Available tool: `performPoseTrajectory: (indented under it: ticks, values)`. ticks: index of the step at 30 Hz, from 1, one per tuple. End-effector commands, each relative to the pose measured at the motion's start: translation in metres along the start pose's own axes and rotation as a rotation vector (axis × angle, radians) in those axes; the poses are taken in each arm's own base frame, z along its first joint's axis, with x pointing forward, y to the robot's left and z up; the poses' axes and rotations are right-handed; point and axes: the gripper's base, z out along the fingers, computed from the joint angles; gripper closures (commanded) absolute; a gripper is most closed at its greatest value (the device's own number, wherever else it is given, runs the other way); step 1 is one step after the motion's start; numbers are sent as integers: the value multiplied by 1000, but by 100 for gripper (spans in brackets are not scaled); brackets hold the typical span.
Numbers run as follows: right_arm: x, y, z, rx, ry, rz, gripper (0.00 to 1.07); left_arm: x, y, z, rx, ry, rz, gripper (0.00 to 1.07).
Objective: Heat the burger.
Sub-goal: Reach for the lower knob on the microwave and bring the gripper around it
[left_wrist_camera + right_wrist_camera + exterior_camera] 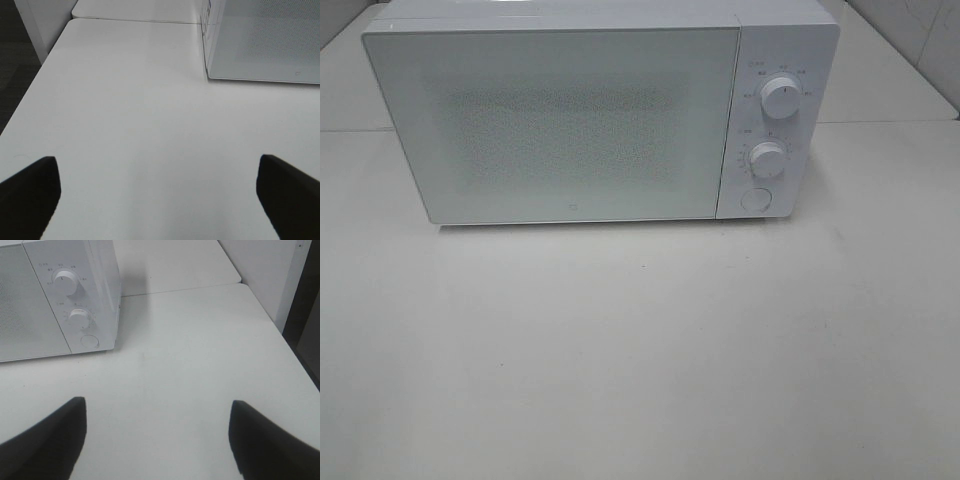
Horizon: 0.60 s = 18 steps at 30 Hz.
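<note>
The burger shows in none of the three views, so I cannot tell where it is. The microwave (570, 120) stands with its door (555, 125) shut, and the dotted screen in the door lets nothing inside be made out.

The microwave is white and sits toward the back of a white table (640, 360). Its control panel is on the right side of the exterior view, with an upper knob (779, 97), a lower knob (767, 159) and a round button (755, 199) beneath them.

The left gripper (157, 167) hangs above the bare tabletop in front of the microwave's left corner, jaws spread wide with nothing between them. The right gripper (157, 405) hangs above the table in front of the control panel, also spread and gripping nothing.

The table surface is smooth, matte and pale, with faint scuffs. A seam (880, 123) runs where a second white tabletop (890, 80) butts against it behind the microwave. A tiled wall (920, 25) rises at the back right. Dark floor (15, 65) shows past the table's left edge in the left wrist view, and a white panel (260, 270) stands past the right edge.
</note>
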Motion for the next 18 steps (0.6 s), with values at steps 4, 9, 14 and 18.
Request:
performPoseTrajectory:
  ticks: [4, 9, 14, 18]
  values:
    - [-16, 5, 15, -5, -17, -59, 31, 1, 0, -2, -2, -32, -8, 6]
    - [-32, 12, 36, -31, -60, -102, 31, 1, 0, -2, -2, -32, -8, 6]
    - [-41, 18, 56, -47, -58, -112, 31, 1, 0, -2, -2, -32, -8, 6]
    - [-45, 21, 70, -54, -42, -119, 31, 1, 0, -2, -2, -32, -8, 6]
